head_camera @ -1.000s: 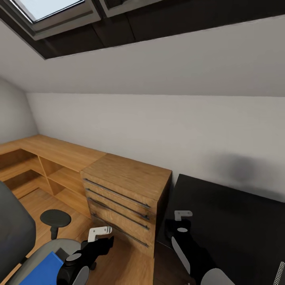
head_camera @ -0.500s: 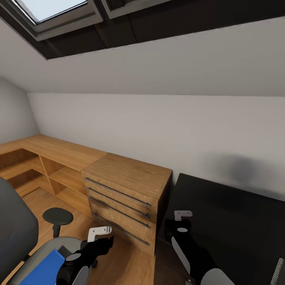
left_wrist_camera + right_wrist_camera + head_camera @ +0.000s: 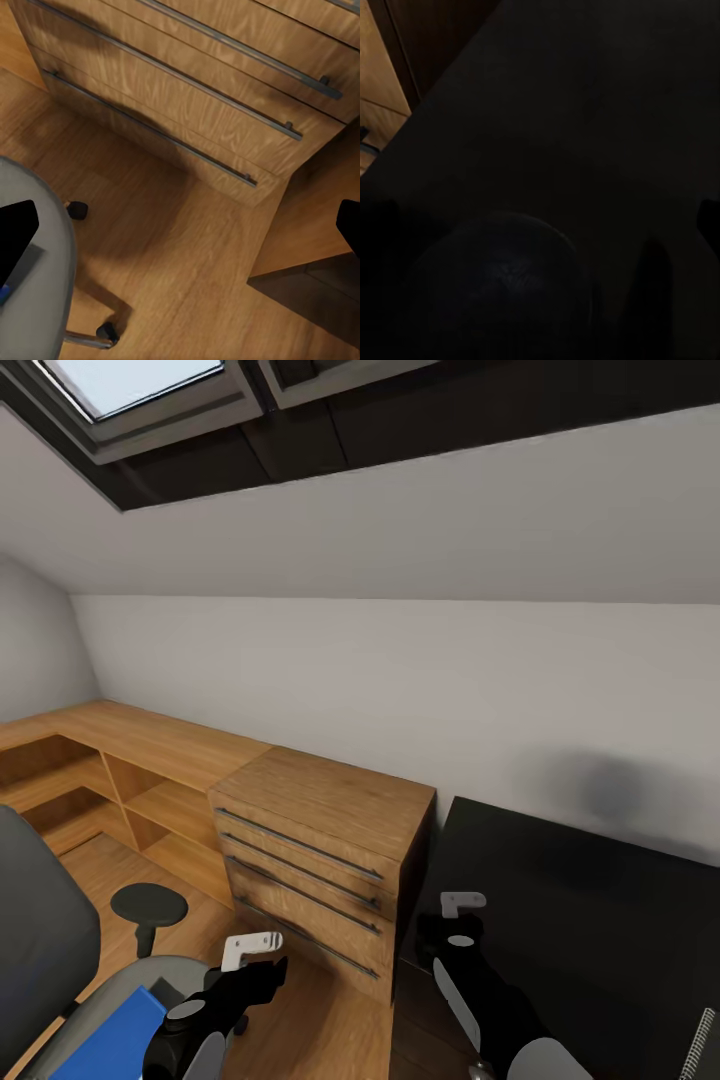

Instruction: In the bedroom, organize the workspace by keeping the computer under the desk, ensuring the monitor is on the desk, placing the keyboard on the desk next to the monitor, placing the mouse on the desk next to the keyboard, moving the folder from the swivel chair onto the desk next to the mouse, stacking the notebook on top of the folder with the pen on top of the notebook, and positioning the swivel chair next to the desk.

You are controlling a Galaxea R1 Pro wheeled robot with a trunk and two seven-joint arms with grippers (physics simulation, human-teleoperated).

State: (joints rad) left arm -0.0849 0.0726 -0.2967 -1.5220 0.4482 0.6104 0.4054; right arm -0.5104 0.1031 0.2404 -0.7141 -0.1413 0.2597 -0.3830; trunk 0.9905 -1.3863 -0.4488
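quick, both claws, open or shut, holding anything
Left claw: open, holding nothing, above the wooden floor near the swivel chair.
Right claw: open, holding nothing, over the desk.

sloped white wall [image 3: 400,540], skylight [image 3: 130,380] (bright), wooden drawer chest [image 3: 320,850]

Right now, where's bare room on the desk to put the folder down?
The black desk top is bare from the wooden drawer chest to the wall. The right tool hovers over its near-left part. The folder sits on the swivel chair.
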